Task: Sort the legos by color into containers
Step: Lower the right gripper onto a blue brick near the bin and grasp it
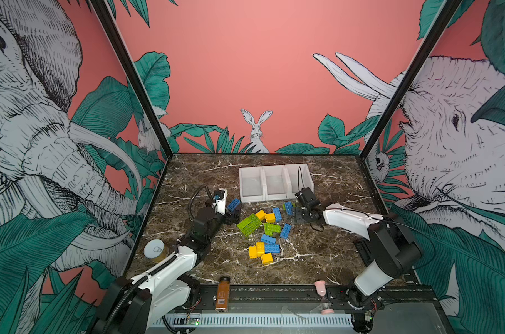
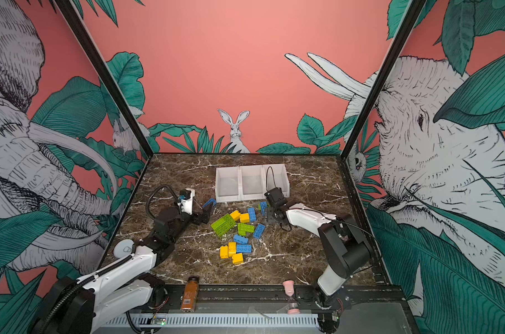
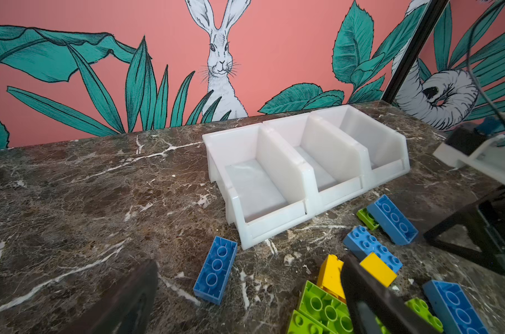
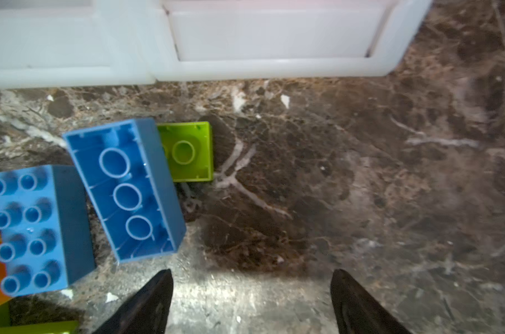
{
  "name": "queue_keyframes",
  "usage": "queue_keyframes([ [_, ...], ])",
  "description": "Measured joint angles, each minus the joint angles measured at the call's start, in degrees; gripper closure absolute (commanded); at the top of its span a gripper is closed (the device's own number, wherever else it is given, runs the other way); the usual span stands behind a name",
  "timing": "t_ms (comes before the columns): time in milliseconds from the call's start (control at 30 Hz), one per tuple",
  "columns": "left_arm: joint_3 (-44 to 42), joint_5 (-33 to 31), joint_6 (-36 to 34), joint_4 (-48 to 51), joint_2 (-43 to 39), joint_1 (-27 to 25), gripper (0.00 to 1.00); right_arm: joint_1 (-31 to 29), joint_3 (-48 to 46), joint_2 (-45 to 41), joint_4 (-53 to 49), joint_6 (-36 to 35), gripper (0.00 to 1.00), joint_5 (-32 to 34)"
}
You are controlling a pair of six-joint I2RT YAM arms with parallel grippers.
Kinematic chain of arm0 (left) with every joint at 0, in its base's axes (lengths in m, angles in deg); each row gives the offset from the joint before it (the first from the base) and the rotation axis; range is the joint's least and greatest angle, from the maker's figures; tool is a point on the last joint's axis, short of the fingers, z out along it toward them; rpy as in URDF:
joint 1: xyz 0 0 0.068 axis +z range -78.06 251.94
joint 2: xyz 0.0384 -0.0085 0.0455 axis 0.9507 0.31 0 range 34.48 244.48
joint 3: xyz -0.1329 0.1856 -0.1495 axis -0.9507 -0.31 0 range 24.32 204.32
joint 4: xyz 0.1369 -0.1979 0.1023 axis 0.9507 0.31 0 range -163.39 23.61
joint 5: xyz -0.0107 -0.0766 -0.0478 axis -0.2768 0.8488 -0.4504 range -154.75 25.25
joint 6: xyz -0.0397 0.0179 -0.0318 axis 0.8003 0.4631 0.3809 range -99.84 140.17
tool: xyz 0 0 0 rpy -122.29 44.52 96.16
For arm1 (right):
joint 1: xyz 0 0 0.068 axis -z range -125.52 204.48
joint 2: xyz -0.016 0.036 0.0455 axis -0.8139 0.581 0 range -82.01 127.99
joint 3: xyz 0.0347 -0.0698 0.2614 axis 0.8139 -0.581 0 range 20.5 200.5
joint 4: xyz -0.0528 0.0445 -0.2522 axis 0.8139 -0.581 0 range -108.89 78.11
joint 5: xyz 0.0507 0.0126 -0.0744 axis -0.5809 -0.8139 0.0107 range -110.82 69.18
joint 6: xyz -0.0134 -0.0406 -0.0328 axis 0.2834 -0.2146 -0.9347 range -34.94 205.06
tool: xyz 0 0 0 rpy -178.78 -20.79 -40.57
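Currently strewn across the tabletop (image 1: 332, 254) in front of the containers (image 1: 251, 199): legos (image 1: 270, 248). Raised close to one blue brick (image 3: 215, 270) near the containers' front corner, left gripper (image 3: 247, 263) spread wide; hovering before their front lip, right gripper (image 4: 252, 271) parted, empty.

Lime brick (image 4: 191, 153) half behind upturned blue brick (image 4: 127, 191); containers (image 4: 274, 69) partly out of frame

Bare bench (image 4: 346, 173) lies open from the right fingers (image 4: 352, 303) up to the containers (image 4: 274, 68). Legos (image 1: 248, 224) crowd the middle, two blue ones just beside that gap.
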Motion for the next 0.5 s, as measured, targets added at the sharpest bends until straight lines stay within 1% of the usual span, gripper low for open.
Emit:
queue_keyframes([
  [133,0.0,0.0,0.0,0.0,0.0,0.0,0.01,-0.1,-0.9,-3.8,0.1,-0.7,0.18,-1.4],
  [233,0.0,0.0,0.0,0.0,0.0,0.0,0.01,-0.7,-0.5,-4.0,1.1,-1.7,0.18,-2.6],
  [333,0.0,0.0,0.0,0.0,0.0,0.0,0.01,-1.4,1.5,-1.8,1.1,-2.7,0.2,-3.5],
  [500,0.0,0.0,0.0,0.1,0.0,0.0,0.01,-2.6,7.0,5.1,1.7,-3.8,0.24,-4.1],
])
